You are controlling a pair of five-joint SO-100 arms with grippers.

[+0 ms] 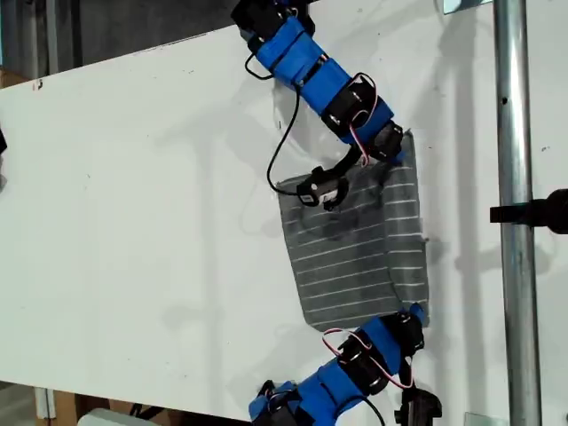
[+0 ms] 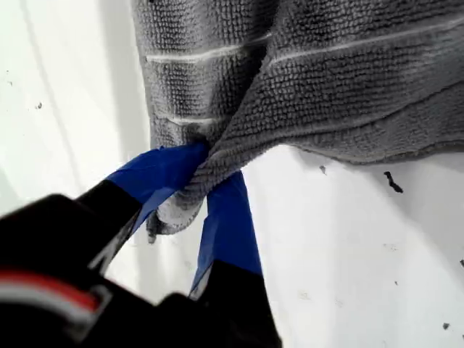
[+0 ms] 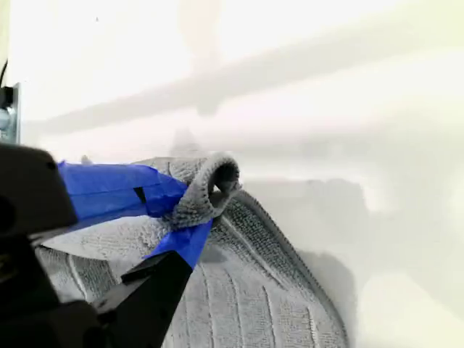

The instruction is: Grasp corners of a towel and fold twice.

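Exterior view: towel (image 1: 355, 244) folded | both grippers clamp corners

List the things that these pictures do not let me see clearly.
- Exterior view: both pinched corners of the towel are hidden by the arms.
- First wrist view: my first gripper covers the corner tip.
- Second wrist view: my second gripper grips a rolled edge; the rest is cut off.

You will find no readable text, label, brand, number or sign in any of the three views. The grey striped cloth towel (image 1: 355, 244), the white flat table (image 1: 142, 231) and the blue tape on the fingers (image 2: 228, 225) carry no lettering.
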